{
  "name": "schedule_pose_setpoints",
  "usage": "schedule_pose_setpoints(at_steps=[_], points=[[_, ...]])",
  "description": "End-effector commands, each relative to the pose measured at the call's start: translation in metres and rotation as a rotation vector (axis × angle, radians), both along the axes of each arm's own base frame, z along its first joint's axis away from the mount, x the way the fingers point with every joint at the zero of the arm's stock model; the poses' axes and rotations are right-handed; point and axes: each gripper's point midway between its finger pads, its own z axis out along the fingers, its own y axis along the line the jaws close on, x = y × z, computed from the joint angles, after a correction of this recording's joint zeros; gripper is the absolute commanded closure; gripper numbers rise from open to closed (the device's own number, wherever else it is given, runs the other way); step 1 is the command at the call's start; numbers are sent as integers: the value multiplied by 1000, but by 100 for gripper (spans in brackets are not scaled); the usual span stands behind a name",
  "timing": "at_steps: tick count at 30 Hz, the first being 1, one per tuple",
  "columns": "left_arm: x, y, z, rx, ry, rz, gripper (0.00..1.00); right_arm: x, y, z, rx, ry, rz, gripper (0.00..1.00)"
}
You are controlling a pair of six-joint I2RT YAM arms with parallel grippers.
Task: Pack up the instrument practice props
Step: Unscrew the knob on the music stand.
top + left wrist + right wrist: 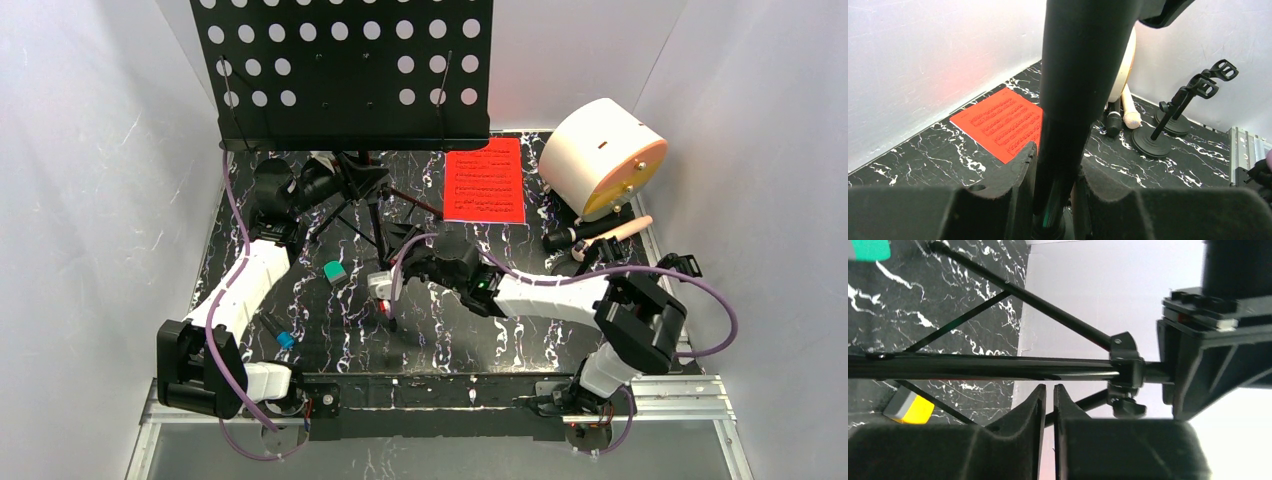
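Note:
The black perforated music rack (350, 70) stands at the back on its tripod. My left gripper (335, 182) (1055, 160) is shut on the rack's black pole (1078, 75). My right gripper (405, 245) (1050, 390) sits low by the tripod, below the pole (998, 367), its jaws together but for a thin slit. A thin leg brace (1088, 402) crosses behind that slit; whether it is pinched does not show. A red music sheet (485, 180) (1000, 122) lies flat. The beige-headed microphone (1132, 117) and the black microphone (1113, 122) lie beside two round-based poles (1153, 142) (1173, 127).
A big white cylinder with an orange face (600, 150) rests at the back right. A teal block (335, 271) and a small blue piece (285, 338) lie near the left arm. A yellow and grey block (910, 410) lies under the tripod legs. White walls close in three sides.

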Motion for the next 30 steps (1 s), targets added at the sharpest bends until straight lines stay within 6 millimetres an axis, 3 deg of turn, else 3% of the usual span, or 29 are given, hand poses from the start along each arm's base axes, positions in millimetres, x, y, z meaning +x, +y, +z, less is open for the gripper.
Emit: schedule_pose_setpoints(at_steps=[1, 6, 10, 13, 20, 30], points=[[6, 5, -22, -25, 177, 45, 100, -4, -9, 71, 383, 307, -31, 73], [6, 5, -23, -24, 177, 45, 100, -2, -20, 82, 636, 761, -8, 45], [6, 4, -24, -24, 180, 43, 100, 11, -38, 94, 891, 1130, 48, 38], [6, 4, -25, -23, 182, 40, 100, 10, -39, 98, 1004, 1344, 113, 34], [6, 3, -24, -23, 180, 36, 100, 29, -34, 100, 1141, 1631, 164, 32], [5, 3, -22, -24, 178, 33, 100, 42, -24, 93, 1147, 1706, 185, 35]])
